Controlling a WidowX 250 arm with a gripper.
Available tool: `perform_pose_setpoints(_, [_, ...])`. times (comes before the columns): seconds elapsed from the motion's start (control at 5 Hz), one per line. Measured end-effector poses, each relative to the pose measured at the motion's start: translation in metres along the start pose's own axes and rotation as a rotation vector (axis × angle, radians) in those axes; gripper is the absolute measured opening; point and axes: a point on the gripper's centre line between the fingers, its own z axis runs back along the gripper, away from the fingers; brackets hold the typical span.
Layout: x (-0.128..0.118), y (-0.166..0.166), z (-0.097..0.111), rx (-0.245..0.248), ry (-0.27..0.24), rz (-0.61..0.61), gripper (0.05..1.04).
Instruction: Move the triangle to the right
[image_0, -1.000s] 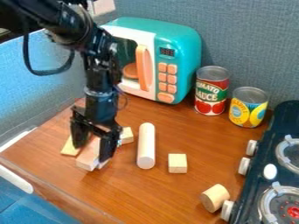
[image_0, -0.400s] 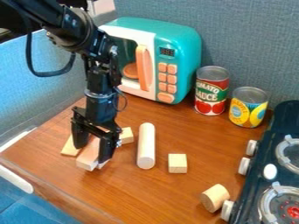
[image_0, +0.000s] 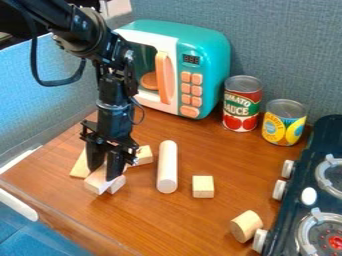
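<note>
The microwave (image_0: 184, 60) stands at the far side; the right edge cuts off the stove (image_0: 300, 165). At left, my gripper (image_0: 105, 174) is partly open over a pale block (image_0: 99, 185), partly hidden by my fingers. Whether that is the triangle, I can't tell. Smaller, a cube (image_0: 203, 187) lies right of the rod (image_0: 167, 167).
</note>
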Motion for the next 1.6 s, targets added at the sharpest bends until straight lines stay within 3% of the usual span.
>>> perform_pose_setpoints(0.4, [0.0, 0.0, 0.0, 0.003, -0.007, -0.009, 0.506])
perform_pose_setpoints(0.8, [-0.026, -0.022, 0.061, 0.119, -0.136, -0.093, 0.506])
perform_pose_setpoints(1.0, [-0.02, -0.036, 0.051, 0.126, -0.099, -0.148, 0.506])
perform_pose_setpoints(1.4, [0.006, -0.049, 0.012, 0.019, -0.009, -0.351, 0.506])
perform_pose_setpoints(1.6, [0.008, -0.053, 0.01, 0.016, -0.008, -0.393, 0.506])
